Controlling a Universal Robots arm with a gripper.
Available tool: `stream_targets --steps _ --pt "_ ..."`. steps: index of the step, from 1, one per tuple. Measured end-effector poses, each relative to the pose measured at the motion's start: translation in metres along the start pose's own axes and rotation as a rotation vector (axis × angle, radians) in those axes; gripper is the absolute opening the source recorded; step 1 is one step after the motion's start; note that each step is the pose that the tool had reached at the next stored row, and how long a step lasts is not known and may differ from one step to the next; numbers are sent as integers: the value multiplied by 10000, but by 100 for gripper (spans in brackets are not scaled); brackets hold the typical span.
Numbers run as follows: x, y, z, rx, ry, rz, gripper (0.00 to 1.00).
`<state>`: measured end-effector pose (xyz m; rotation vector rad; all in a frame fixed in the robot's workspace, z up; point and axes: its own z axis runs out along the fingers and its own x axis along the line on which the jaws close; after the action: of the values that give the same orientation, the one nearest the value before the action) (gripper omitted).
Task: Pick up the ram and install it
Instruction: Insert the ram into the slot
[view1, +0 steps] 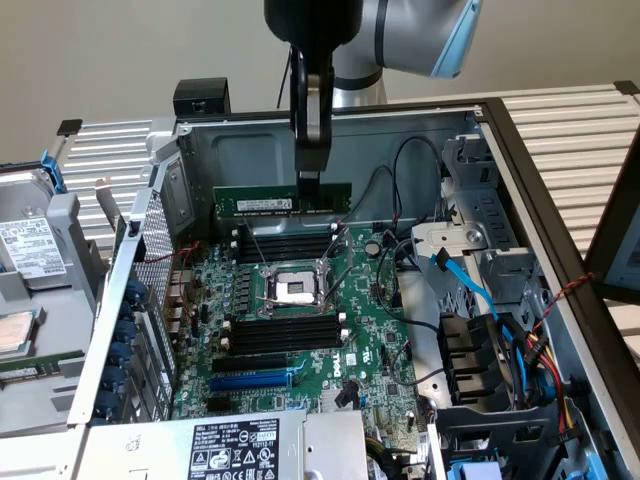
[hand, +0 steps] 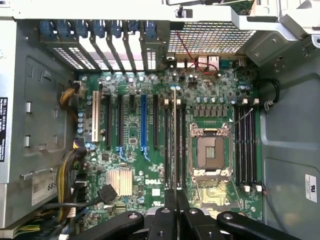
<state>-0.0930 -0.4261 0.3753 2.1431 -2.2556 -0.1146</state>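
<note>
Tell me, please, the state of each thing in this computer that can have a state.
ram, held above the motherboard, in no slot
gripper, shut on the ram
memory slots, empty
blue expansion slot, empty
processor socket, bare, no cooler on it
computer case, open

Computer workshop: opened PC case (view1: 255, 150), slatted bench (view1: 575, 130).
</note>
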Motion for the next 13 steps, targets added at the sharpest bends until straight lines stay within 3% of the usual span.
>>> stream_targets --steps 4,13 --pt "-64 4 75 0 -1 18 13" --pt "-84 27 237 29 -10 127 13"
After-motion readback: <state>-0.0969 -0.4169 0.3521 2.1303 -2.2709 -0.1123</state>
